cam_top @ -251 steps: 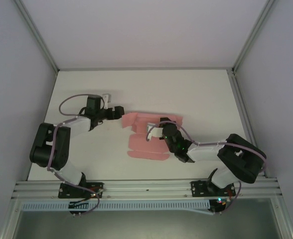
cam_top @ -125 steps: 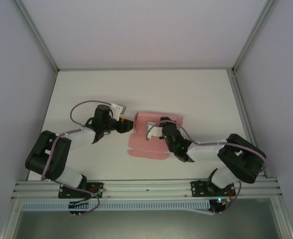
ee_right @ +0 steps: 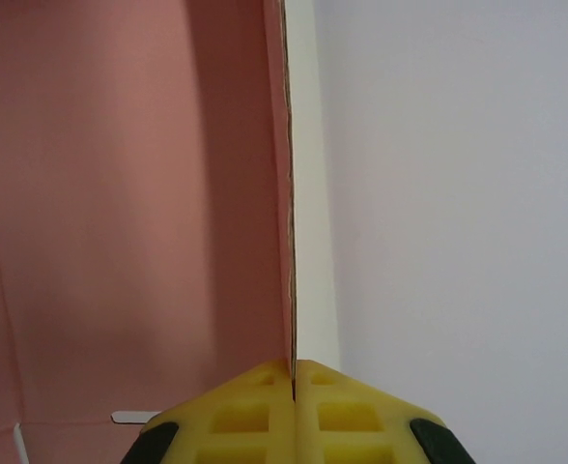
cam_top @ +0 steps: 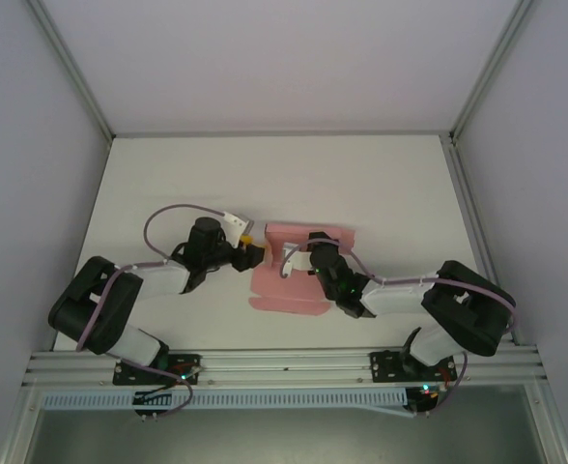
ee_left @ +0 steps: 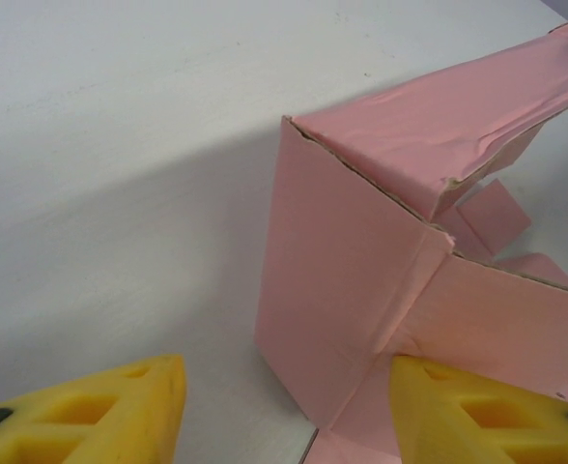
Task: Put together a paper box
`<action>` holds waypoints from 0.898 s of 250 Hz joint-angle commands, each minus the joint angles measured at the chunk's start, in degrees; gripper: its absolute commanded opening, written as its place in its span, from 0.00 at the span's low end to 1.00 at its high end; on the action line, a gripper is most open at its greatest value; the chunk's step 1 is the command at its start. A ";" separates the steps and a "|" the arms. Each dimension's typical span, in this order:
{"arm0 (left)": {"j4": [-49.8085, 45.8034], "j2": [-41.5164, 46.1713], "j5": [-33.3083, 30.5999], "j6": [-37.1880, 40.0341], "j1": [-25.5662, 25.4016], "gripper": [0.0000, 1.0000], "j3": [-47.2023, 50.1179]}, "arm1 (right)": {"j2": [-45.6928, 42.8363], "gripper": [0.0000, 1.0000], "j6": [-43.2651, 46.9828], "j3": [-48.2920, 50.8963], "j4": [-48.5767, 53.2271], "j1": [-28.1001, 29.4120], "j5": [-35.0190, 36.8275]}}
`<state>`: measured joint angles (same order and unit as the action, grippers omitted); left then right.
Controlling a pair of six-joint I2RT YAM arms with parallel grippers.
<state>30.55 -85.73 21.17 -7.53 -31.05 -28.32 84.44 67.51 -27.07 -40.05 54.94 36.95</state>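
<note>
Salmon-pink card this thin is our main worry. The paper box [cam_top: 282, 290] lies half folded about the middle of the table [cam_top: 390, 184], somewhat nearer the near edge than the far one and well apart from both side edges. Its base is flat, one side wall [ee_left: 342, 290] stands upright at the left end, and a long panel [ee_left: 458, 106] arches above that wall, wrinkled and ragged at one corner.

We judge three risks. If the left arm pushes sideways where it stands, the upright wall could buckle inward rather than fold along its crease, because nothing backs it. The whole sheet could also skid across the table, since only a pinch on one wall anchors it. And if the two arms pull against each other, the card could crease at the pinch or tear further at the ragged corner.

The left gripper [cam_top: 255, 249] sits at the box's left end with its jaws partly apart, straddling the lower corner of the upright wall. One pad [ee_left: 468, 411] lies against the card at the fold. The other pad [ee_left: 120, 406] is over bare table, clear of the wall, so we take it that nothing is gripped.

The right gripper [ee_right: 292, 372] is clamped fully on the edge of a standing wall, the card running straight into the seam between its pads.
</note>
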 commanded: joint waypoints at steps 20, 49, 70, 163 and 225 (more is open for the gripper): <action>5.43 -0.17 1.70 2.70 -2.04 0.63 2.70 | 0.03 0.00 1.36 1.29 -2.52 1.74 2.17; 5.28 -0.53 1.23 2.89 -2.42 0.64 3.18 | 0.29 0.00 1.84 2.06 -3.02 2.55 3.64; 6.42 -1.27 1.00 3.08 -3.06 0.64 3.10 | 0.37 0.00 1.58 2.63 -2.98 2.68 4.27; 8.20 -4.78 -4.47 0.52 -3.97 0.62 -0.94 | 1.19 0.00 -0.51 2.40 -0.73 4.71 5.12; 8.28 -6.99 -17.72 -0.59 -7.65 0.46 -2.71 | -0.15 0.00 -3.55 2.42 1.22 5.79 5.24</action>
<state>36.45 -91.13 12.34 -7.33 -36.97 -28.62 84.75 66.94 -25.21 -41.19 59.66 42.30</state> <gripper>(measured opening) 0.492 0.048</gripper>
